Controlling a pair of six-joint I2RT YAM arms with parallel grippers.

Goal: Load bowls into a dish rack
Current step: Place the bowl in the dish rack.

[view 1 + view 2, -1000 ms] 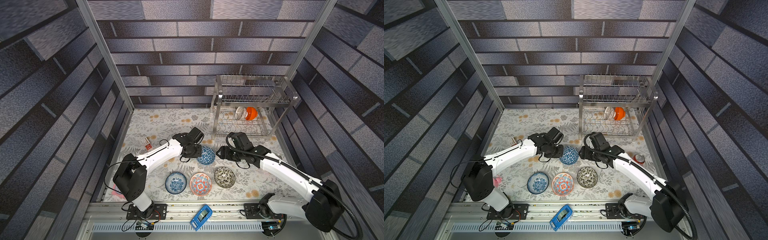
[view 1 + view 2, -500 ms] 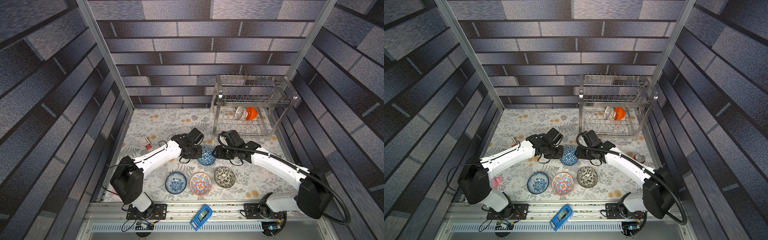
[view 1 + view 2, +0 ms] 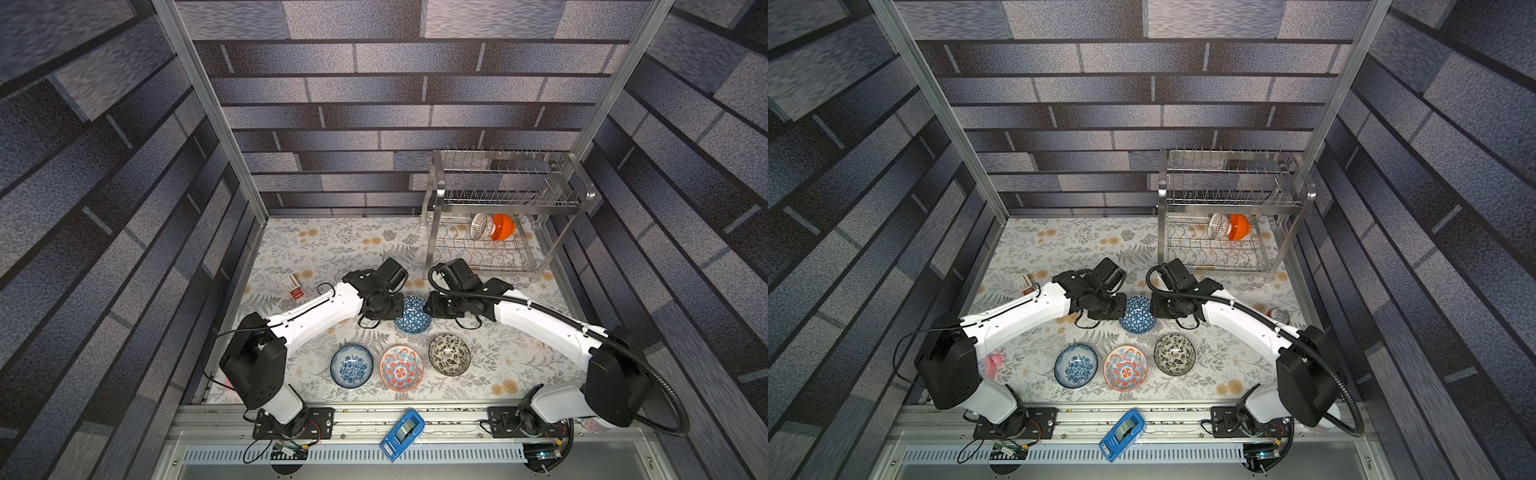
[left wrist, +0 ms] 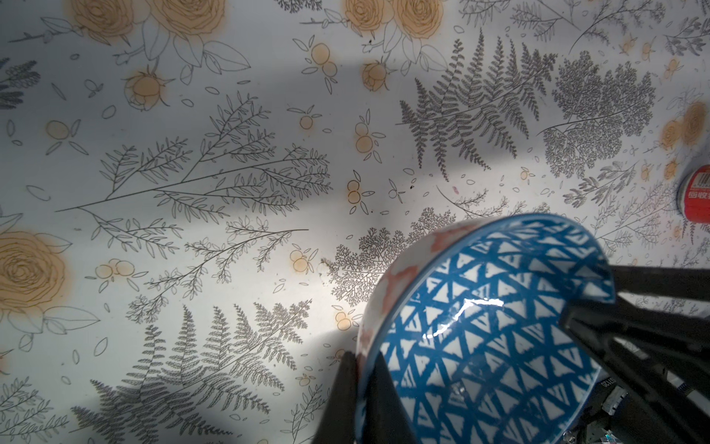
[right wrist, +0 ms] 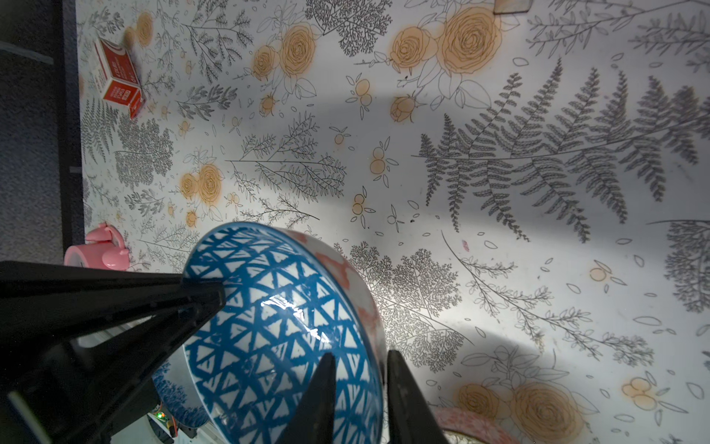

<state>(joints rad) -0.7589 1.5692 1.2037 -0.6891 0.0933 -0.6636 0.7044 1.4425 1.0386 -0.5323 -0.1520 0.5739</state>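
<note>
The blue triangle-patterned bowl (image 3: 412,318) (image 4: 480,338) hangs tilted on edge above the mat between both arms. My left gripper (image 4: 363,355) (image 3: 401,305) is shut on its rim. At the opposite rim my right gripper (image 5: 359,353) (image 3: 428,305) has one finger inside and one outside, with a gap still showing. On the mat nearer the front sit the blue-white floral (image 3: 351,365), red-and-blue medallion (image 3: 401,368) and black-and-white floral (image 3: 449,354) bowls. The dish rack (image 3: 507,199) stands at the back right. Its lower tier holds the white lattice (image 3: 481,226) and orange (image 3: 503,227) bowls.
A small red box (image 3: 294,286) lies on the mat left of the arms. A red can (image 3: 1278,316) stands near the right wall and a pink object (image 3: 994,363) by the left arm's base. A blue device (image 3: 402,434) rests on the front rail.
My right arm has swung left to the bowl's free rim, and its jaws have narrowed around it. The left gripper has kept its hold on the bowl in about the same place.
</note>
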